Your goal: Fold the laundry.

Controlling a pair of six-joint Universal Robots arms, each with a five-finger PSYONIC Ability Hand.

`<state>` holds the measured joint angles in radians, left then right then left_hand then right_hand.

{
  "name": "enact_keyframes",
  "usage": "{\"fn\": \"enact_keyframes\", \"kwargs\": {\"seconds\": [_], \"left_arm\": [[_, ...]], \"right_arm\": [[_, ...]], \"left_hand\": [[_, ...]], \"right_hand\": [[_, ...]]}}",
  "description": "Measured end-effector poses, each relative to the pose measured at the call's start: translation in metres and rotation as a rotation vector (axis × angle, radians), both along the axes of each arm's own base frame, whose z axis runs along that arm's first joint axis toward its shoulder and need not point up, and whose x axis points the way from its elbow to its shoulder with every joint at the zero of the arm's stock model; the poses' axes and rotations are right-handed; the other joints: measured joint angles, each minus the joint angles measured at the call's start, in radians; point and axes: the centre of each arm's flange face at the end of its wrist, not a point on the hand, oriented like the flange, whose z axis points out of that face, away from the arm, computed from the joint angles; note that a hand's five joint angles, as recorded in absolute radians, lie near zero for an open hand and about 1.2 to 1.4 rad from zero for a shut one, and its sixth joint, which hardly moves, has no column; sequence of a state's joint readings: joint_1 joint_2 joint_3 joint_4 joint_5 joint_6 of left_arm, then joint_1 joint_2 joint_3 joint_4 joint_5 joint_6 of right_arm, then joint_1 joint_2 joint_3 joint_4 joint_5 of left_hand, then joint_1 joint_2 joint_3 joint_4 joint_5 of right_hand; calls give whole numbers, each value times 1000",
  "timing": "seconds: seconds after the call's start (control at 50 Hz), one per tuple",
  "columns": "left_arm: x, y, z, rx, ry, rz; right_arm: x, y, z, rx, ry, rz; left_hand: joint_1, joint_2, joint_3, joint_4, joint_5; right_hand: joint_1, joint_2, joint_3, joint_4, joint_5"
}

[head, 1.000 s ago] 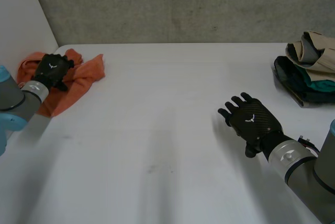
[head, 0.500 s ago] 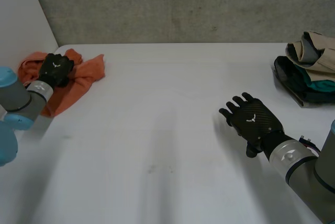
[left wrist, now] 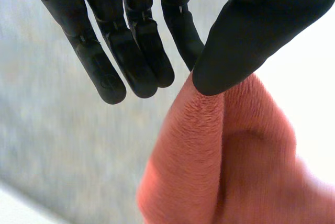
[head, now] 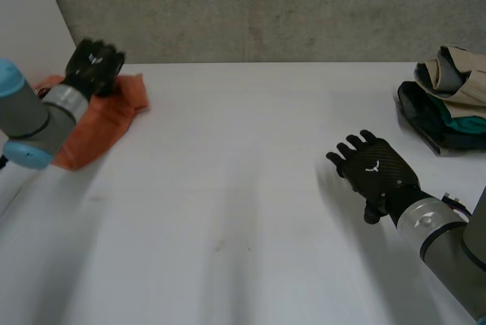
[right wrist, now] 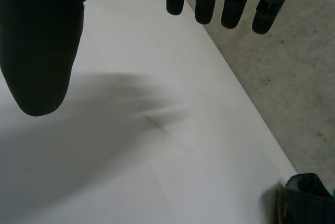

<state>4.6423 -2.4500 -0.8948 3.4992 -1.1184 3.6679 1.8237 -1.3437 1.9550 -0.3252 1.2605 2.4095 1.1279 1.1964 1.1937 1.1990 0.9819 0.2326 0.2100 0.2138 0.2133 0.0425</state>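
An orange cloth (head: 102,120) lies crumpled at the table's far left corner, with one part pulled up off the surface. My left hand (head: 93,65) is above that raised part and shut on it. In the left wrist view a fold of the orange cloth (left wrist: 209,166) hangs pinched between the thumb (left wrist: 246,41) and the fingers (left wrist: 131,51). My right hand (head: 373,173) hovers palm down over the bare table at the right, open and apart from any cloth. In its wrist view the right hand (right wrist: 36,41) has straight fingers (right wrist: 233,4) with nothing between them.
A pile of folded clothes (head: 448,97), beige over teal and dark, sits at the table's far right edge; its dark corner (right wrist: 306,198) also shows in the right wrist view. The white table (head: 243,188) runs back to a grey concrete wall (head: 266,6). A white side wall stands at the left.
My left hand closed on the orange cloth and rose toward the back wall, drawing part of the cloth up. My right hand drifted slightly to the right.
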Motion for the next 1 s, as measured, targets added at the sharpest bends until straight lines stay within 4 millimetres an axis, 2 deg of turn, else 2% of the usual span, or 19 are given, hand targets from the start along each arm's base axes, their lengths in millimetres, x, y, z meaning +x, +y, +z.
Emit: {"fn": "enact_keyframes", "kwargs": {"seconds": [0.04, 0.1, 0.18, 0.22, 0.24, 0.26, 0.3, 0.34, 0.38, 0.44, 0.46, 0.48, 0.5, 0.58, 0.66, 0.7, 0.82, 0.96, 1.0], "left_arm": [[-21, 26, 21, -9, 26, -54], [-58, 80, 48, 5, 77, -168], [-96, 152, 61, 67, 118, -317], [-117, 196, 58, 118, 126, -410], [-123, 207, 56, 133, 126, -435], [-135, 234, 50, 168, 121, -493], [-146, 257, 43, 198, 113, -545], [-165, 298, 27, 256, 88, -642], [-173, 314, 20, 278, 76, -680], [-189, 345, 4, 320, 47, -760], [-191, 350, 2, 325, 43, -771], [-193, 351, 1, 327, 42, -775], [-196, 356, -1, 330, 38, -787], [-199, 356, 3, 317, 45, -767], [-188, 340, 21, 275, 79, -655], [-177, 329, 31, 254, 98, -580], [-120, 296, 61, 235, 139, -278], [-79, 281, 56, 286, 115, -101], [-65, 269, 49, 306, 105, -45]], "right_arm": [[-2, -2, 2, -4, -2, -11], [-6, -5, 7, -18, -15, -36], [-12, -10, 19, -41, -48, -76], [-18, -14, 29, -57, -85, -112], [-19, -15, 31, -60, -95, -121], [-22, -17, 35, -65, -116, -138], [-25, -19, 39, -70, -134, -152], [-30, -22, 46, -77, -166, -176], [-32, -24, 48, -80, -176, -186], [-39, -29, 52, -88, -192, -214], [-40, -30, 53, -90, -193, -219], [-41, -31, 53, -91, -194, -222], [-43, -33, 54, -94, -194, -231], [-48, -37, 56, -102, -194, -245], [-48, -38, 57, -103, -192, -242], [-47, -38, 57, -100, -190, -239], [-39, -28, 58, -29, -170, -201], [-16, 3, 58, 162, -122, -82], [-6, 15, 54, 227, -105, -36]], "left_hand": [[0, 0, 0, 0, 0], [2, 0, 0, 1, 12], [3, 0, 0, 1, 14], [3, 0, 0, 1, 14], [3, 0, 0, 1, 14], [3, 1, 0, 1, 14], [3, 1, 0, 1, 14], [3, 1, 0, 1, 14], [3, -7, -7, -7, 11], [-511, -492, -483, -495, -454], [-715, -699, -669, -685, -644], [-715, -699, -669, -685, -644], [-857, -875, -858, -876, -835], [-863, -925, -924, -932, -899], [-863, -925, -924, -932, -899], [-863, -925, -924, -932, -899], [-863, -925, -924, -932, -899], [-863, -925, -924, -932, -898], [-862, -925, -924, -932, -896]], "right_hand": [[0, 0, 0, 0, 0], [0, 0, 0, 0, 0], [0, 0, 0, 0, 0], [0, 0, 0, 0, 0], [0, 0, 0, 0, 0], [0, 0, 0, 0, 0], [0, 0, 0, 0, 0], [0, 0, 0, 0, 0], [0, 0, 0, 0, 0], [0, 0, 0, 0, 0], [0, 0, 0, 0, 0], [0, 0, 0, 0, 0], [0, 0, 0, 0, 0], [0, 0, 0, 0, 0], [0, 0, 0, 0, 0], [0, 0, 0, 0, 0], [0, 0, 0, 0, 0], [0, 0, 0, 0, 0], [0, 0, 0, 0, 0]]}}
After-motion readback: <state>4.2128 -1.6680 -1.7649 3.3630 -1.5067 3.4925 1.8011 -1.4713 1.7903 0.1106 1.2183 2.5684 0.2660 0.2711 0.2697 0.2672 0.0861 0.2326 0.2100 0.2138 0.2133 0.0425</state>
